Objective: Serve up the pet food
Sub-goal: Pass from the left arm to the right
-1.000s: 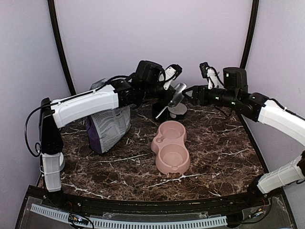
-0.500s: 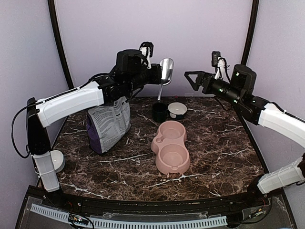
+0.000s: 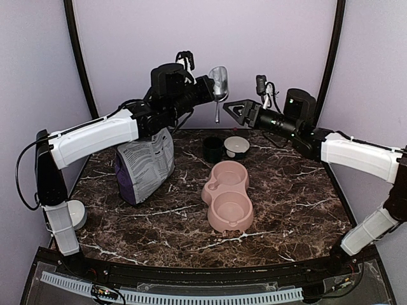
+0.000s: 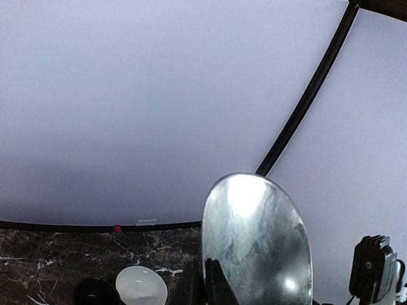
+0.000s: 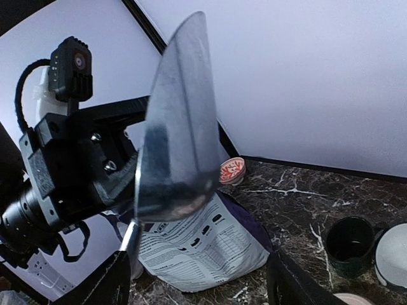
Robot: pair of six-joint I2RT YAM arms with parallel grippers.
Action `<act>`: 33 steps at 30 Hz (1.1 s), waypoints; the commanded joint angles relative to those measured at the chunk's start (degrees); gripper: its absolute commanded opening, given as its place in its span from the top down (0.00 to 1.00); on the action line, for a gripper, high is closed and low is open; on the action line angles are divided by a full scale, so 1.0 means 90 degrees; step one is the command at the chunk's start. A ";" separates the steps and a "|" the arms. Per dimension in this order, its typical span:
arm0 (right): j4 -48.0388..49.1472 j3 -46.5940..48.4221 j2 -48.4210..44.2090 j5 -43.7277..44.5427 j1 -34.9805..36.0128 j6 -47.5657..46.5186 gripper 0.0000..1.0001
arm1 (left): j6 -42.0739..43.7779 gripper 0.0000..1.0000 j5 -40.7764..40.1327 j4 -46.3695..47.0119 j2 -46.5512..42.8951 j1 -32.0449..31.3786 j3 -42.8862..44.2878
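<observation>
Two arms hung high above the veined marble table [image 3: 286, 210]. The left gripper [image 3: 206, 90] clenched a polished oval steel scoop [image 3: 219, 81], bowl up, handle near-vertical; the right gripper [image 3: 231, 113] gaped beside it. The pet food could not be seen, possibly hidden inside the crinkled printed bag [image 3: 145, 166].

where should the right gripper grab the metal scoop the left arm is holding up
Probably its thin handle, hanging free below the scoop head. Come from the right arm's side, where the open right gripper hovers: the head is wide and curved, and the left gripper clamps its base.
</observation>
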 commanded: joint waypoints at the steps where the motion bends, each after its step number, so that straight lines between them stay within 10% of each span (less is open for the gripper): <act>1: 0.0237 0.0532 0.0154 -0.0520 0.0134 0.0204 0.27 | 0.0196 1.00 -0.0043 0.0372 -0.0177 0.0033 -0.0105; 15: -0.0402 0.1069 0.0707 -0.1306 0.0286 0.0424 0.44 | 0.0486 1.00 0.0396 0.1149 -0.0175 0.0042 -0.0596; 33: -0.0886 0.1021 0.0561 -0.1121 0.0270 0.0106 1.00 | 0.1001 0.94 0.0649 0.1936 -0.0651 0.0043 -0.1766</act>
